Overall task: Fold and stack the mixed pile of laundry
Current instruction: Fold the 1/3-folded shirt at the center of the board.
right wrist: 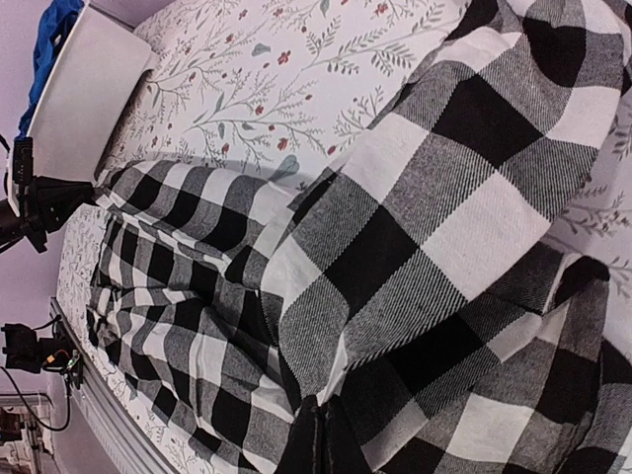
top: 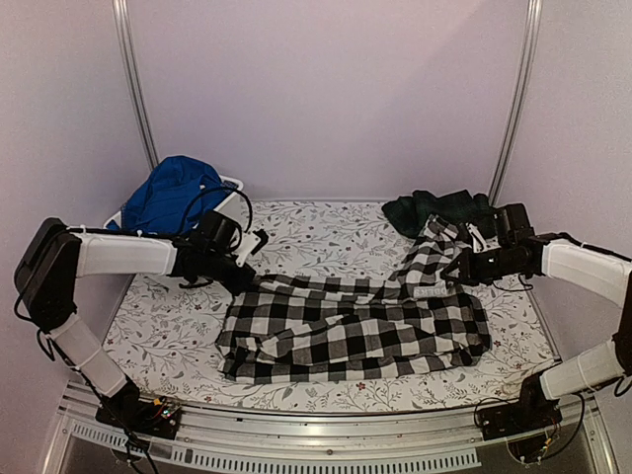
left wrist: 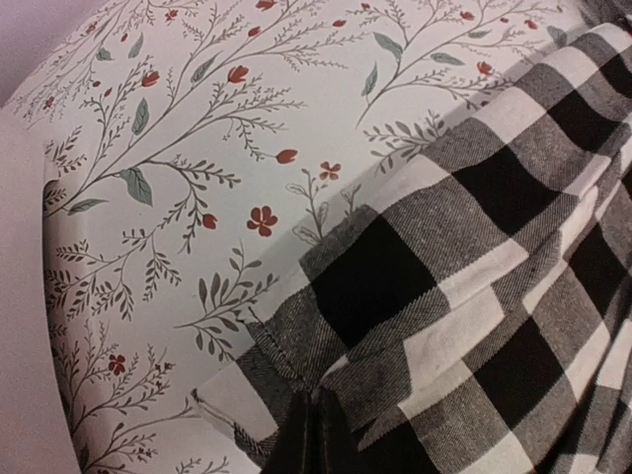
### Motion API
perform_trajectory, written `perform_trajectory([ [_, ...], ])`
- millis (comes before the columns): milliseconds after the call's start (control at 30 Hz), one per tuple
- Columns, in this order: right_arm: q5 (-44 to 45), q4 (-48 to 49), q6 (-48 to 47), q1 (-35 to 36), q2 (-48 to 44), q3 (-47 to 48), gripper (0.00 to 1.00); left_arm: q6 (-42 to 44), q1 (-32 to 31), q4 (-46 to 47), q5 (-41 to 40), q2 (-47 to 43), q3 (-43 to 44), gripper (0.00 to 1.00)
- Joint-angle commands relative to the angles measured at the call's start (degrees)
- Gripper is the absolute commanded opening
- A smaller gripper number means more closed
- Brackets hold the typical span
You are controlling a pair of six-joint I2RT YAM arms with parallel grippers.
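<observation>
Floral-printed table cover [top: 168, 331] spans the work surface, seen from above between plain lilac walls [top: 326, 89]. Nearest the lower edge, the black-and-white checked shirt [top: 355, 336] lies spread across the centre of the frame, rumpled, with one part running up toward the upper right. At its upper-left corner the left gripper [top: 249, 280] has its fingers pressed together on the shirt's hemmed edge; the wrist view shows the cloth pinched at the fingertips [left wrist: 314, 439]. At centre right, the right gripper [top: 462, 265] is likewise clamped on a fold of the same shirt, the cloth drawn into the closed fingertips [right wrist: 321, 439]. Farther back, at upper right, the dark tartan garment [top: 434, 209] lies bunched, touching the shirt's raised part. At upper left, the bright blue garment [top: 173, 193] is heaped in the white tub [top: 233, 185].
</observation>
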Motion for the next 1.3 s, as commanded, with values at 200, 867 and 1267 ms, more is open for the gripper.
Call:
perform_trajectory([
  [200,3.46,3.93,9.22,1.9,3.24,-8.19,0.0,1.37,-4.46,-6.73,-4.99,5.0,-1.01,0.0],
  [867,9.06,-1.18,6.84,-2.63,1.31,0.44,0.0,1.79,-7.6,-17.57,3.71,-2.26,4.22,0.0],
  [1267,4.86,7.94,9.02,-2.59,7.49,-9.29,0.0,0.43,-9.3,-19.64,-0.71,9.51,1.02,0.01],
])
